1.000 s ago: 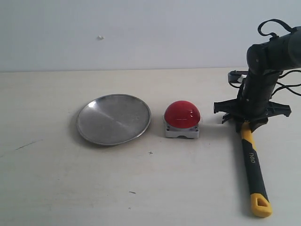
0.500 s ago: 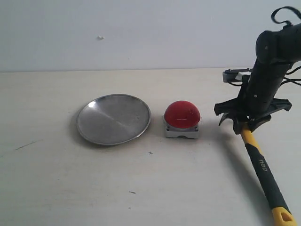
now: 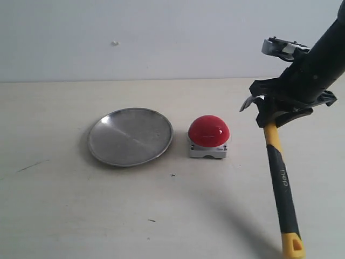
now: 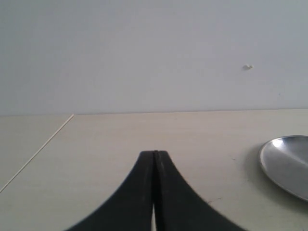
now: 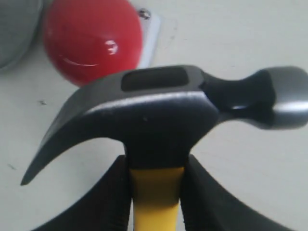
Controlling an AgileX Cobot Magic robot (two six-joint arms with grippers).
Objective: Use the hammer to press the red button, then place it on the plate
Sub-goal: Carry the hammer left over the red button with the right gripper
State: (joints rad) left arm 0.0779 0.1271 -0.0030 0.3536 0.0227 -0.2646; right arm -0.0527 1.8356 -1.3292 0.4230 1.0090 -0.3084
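Observation:
My right gripper (image 3: 272, 120) (image 5: 156, 185) is shut on the hammer's yellow neck, just below the dark steel head (image 5: 159, 108). The hammer (image 3: 281, 183) hangs off the table, black handle and yellow looped end pointing down toward the front edge. The red button (image 3: 208, 131) (image 5: 91, 38) sits on its grey base left of the hammer head, apart from it. The steel plate (image 3: 130, 136) lies left of the button, and its edge (image 4: 286, 166) shows in the left wrist view. My left gripper (image 4: 154, 161) is shut on nothing, high over the table; it is out of the exterior view.
A plain pale wall (image 3: 161, 38) stands behind the light tabletop (image 3: 161, 216). A seam in the table (image 4: 36, 154) runs past the left gripper. Small dark marks (image 3: 32, 166) dot the surface near the front.
The right arm has lifted and tilted, raising the hammer off the table. Its head is now higher and its handle swung back to hang more steeply.

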